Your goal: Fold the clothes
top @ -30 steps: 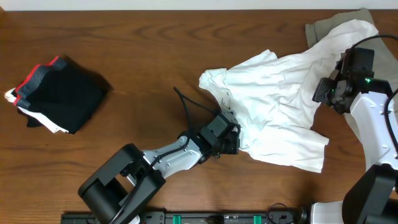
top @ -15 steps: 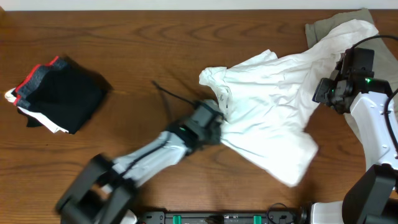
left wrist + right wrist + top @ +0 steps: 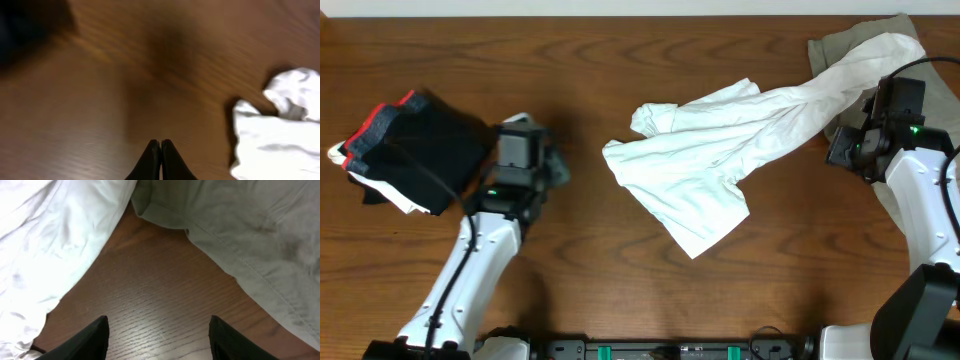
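Observation:
A crumpled white shirt [image 3: 710, 140] lies stretched across the table from the middle to the far right corner; it also shows in the left wrist view [image 3: 280, 135] and the right wrist view [image 3: 55, 235]. It overlaps a grey-green garment [image 3: 850, 45] at the far right, seen close in the right wrist view [image 3: 240, 225]. My left gripper [image 3: 555, 172] is shut and empty over bare wood, left of the shirt and apart from it [image 3: 160, 147]. My right gripper [image 3: 840, 150] is open and empty beside the shirt's right end [image 3: 157, 330].
A folded stack of dark clothes [image 3: 410, 150] with red and white edges sits at the far left. The wooden table [image 3: 620, 290] shows bare between the stack and the shirt. The left arm's body crosses the front left.
My left gripper pulled the shirt's lower edge leftward, let go of it and swung far left toward the dark stack. The shirt now lies more stretched out. The right arm stayed put.

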Robot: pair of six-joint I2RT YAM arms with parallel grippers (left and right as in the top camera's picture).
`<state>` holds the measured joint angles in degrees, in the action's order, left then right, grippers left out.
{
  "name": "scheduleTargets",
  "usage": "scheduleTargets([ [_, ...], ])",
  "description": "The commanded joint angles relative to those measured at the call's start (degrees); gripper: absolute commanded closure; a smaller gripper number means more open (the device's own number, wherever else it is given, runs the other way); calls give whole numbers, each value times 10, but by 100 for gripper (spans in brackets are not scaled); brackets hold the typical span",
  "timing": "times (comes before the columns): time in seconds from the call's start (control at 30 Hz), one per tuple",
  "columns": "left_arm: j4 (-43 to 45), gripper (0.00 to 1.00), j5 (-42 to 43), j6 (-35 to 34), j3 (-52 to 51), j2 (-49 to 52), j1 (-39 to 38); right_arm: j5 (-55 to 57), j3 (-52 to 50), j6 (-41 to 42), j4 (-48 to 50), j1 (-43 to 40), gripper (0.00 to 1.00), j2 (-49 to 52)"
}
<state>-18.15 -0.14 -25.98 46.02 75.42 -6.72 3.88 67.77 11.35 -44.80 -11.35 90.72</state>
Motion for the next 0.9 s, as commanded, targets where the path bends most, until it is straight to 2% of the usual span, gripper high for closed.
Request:
scheduleTargets([
  [0.0,-20,94,75,16,7,-3,5,8,-1,-11,0,-5,38,4],
  [0.1,-37,94,196,15,7,-2,-9,8,-1,-11,1,-5,37,7],
  [0.13,-42,90,223,13,7,-2,-17,8,-1,-11,1,-5,37,8],
  [0.17,-50,71,235,4,7,-2,-28,8,-1,-11,1,-5,37,10],
  [0.2,-58,47,235,-7,7,-2,-41,8,-1,-11,2,-5,37,12],
  [0.23,-61,36,235,-11,6,-1,-50,8,-1,-11,1,-5,37,14],
  [0.27,-59,32,234,-16,4,0,-64,8,-1,-11,1,-5,37,16],
  [0.43,-51,30,156,-43,2,31,-118,7,-1,-11,0,-5,37,21],
  [0.6,19,30,153,-55,2,107,-155,7,-1,-11,-2,-5,37,21],
  [0.87,104,29,153,-104,2,208,-156,8,-1,-11,-9,-5,37,21],
])
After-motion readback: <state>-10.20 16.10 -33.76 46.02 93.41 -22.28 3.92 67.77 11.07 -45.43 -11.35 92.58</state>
